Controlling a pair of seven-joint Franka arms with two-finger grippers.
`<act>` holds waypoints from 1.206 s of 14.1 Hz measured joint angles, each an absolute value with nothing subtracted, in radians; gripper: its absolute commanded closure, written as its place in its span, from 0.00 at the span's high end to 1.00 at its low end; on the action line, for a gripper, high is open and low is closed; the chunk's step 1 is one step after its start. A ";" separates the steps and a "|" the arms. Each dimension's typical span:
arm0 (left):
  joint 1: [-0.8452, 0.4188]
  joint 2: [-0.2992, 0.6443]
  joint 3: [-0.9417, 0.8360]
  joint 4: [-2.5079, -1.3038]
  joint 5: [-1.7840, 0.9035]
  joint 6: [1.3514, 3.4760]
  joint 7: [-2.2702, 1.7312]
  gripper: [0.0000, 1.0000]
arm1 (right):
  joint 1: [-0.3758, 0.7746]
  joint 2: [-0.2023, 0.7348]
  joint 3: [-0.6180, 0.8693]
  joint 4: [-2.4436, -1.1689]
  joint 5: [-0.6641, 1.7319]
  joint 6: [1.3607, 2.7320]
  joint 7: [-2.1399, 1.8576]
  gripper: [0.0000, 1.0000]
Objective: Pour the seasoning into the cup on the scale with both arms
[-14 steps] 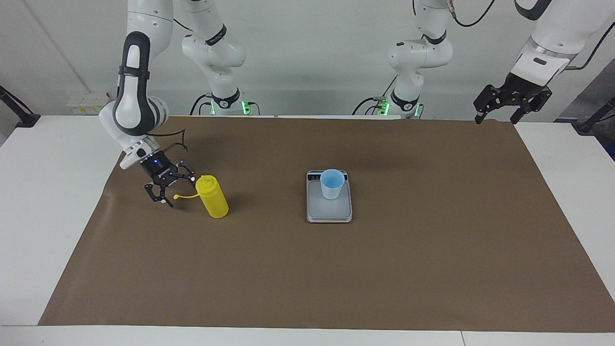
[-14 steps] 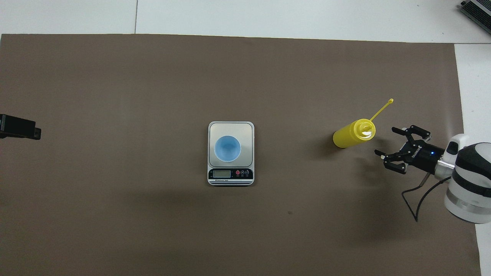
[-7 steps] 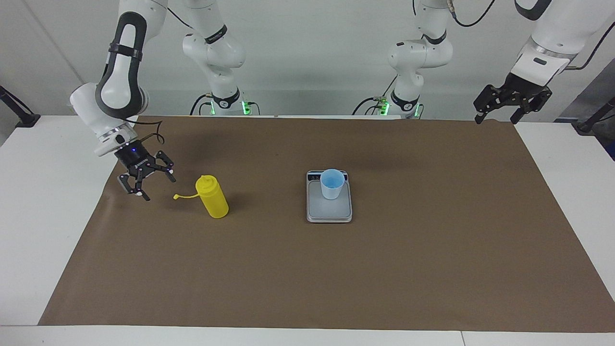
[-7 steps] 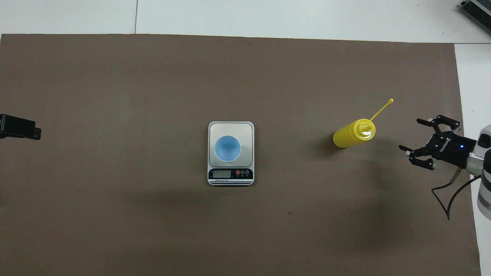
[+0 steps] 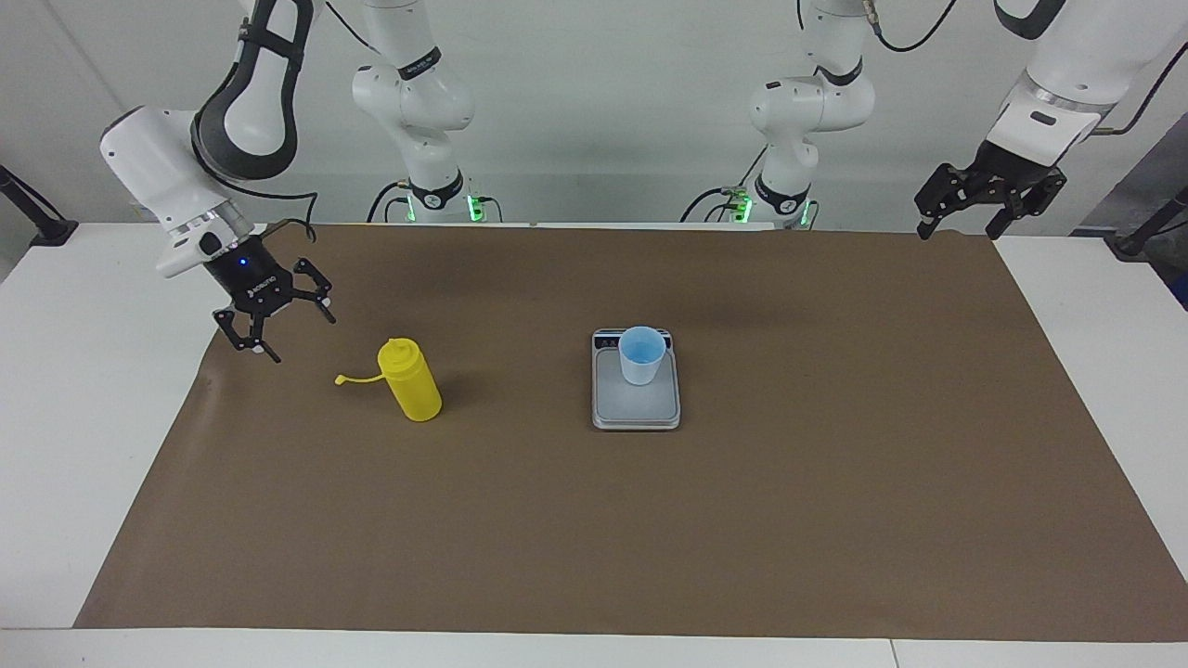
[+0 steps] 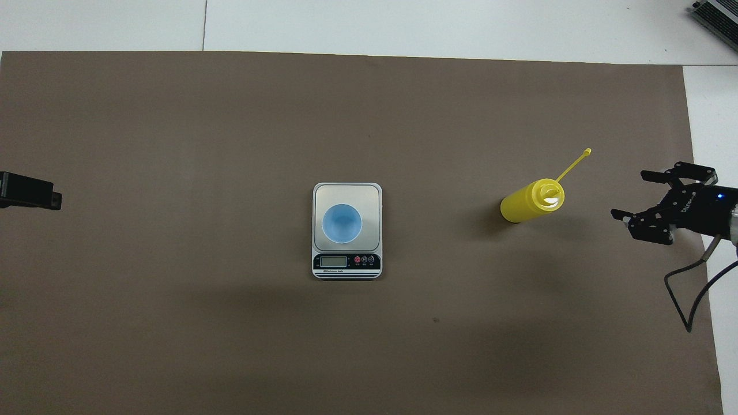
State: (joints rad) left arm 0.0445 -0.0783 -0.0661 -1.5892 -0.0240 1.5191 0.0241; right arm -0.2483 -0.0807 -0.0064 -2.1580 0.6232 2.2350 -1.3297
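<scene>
The yellow seasoning bottle (image 5: 409,380) stands upright on the brown mat toward the right arm's end, its cap strap (image 5: 357,378) sticking out sideways; it also shows in the overhead view (image 6: 529,202). The pale blue cup (image 5: 642,354) stands on the scale (image 5: 637,409) at mid-table, near the display end; the overhead view shows the cup (image 6: 342,223) and the scale (image 6: 372,193). My right gripper (image 5: 295,338) is open and empty, apart from the bottle, over the mat's edge (image 6: 628,194). My left gripper (image 5: 961,221) waits open and raised over its end of the table (image 6: 31,193).
The brown mat (image 5: 594,520) covers most of the white table (image 5: 74,371). A grey device (image 6: 718,17) lies at the table's corner farthest from the robots, at the right arm's end.
My right gripper has drawn away from the bottle toward the right arm's end of the table and risen, staying open. The bottle, cup, scale and left arm have not moved.
</scene>
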 measured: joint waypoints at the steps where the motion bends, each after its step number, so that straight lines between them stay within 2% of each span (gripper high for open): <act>1: 0.044 -0.078 -0.066 -1.589 -0.024 1.519 0.024 1.00 | -0.236 -0.083 -0.005 -2.143 0.583 2.229 -1.193 1.00; 5: 0.045 -0.078 -0.066 -1.589 -0.024 1.519 0.024 1.00 | -0.159 -0.083 -0.002 -2.028 0.356 2.135 -0.700 1.00; 9: 0.044 -0.078 -0.066 -1.589 -0.024 1.519 0.024 1.00 | -0.044 -0.083 0.003 -1.885 0.120 1.979 -0.252 1.00; 13: 0.044 -0.078 -0.066 -1.589 -0.024 1.519 0.024 1.00 | 0.032 -0.073 0.004 -1.750 -0.024 1.823 0.003 1.00; 17: 0.044 -0.078 -0.066 -1.589 -0.024 1.519 0.024 1.00 | 0.035 -0.048 0.004 -1.621 -0.082 1.678 0.053 1.00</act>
State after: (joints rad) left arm 0.0445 -0.0783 -0.0661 -1.5892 -0.0240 1.5191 0.0241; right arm 0.0352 -0.0483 0.0039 -1.6208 -0.0819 1.6782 0.0531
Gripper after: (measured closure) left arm 0.000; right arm 0.000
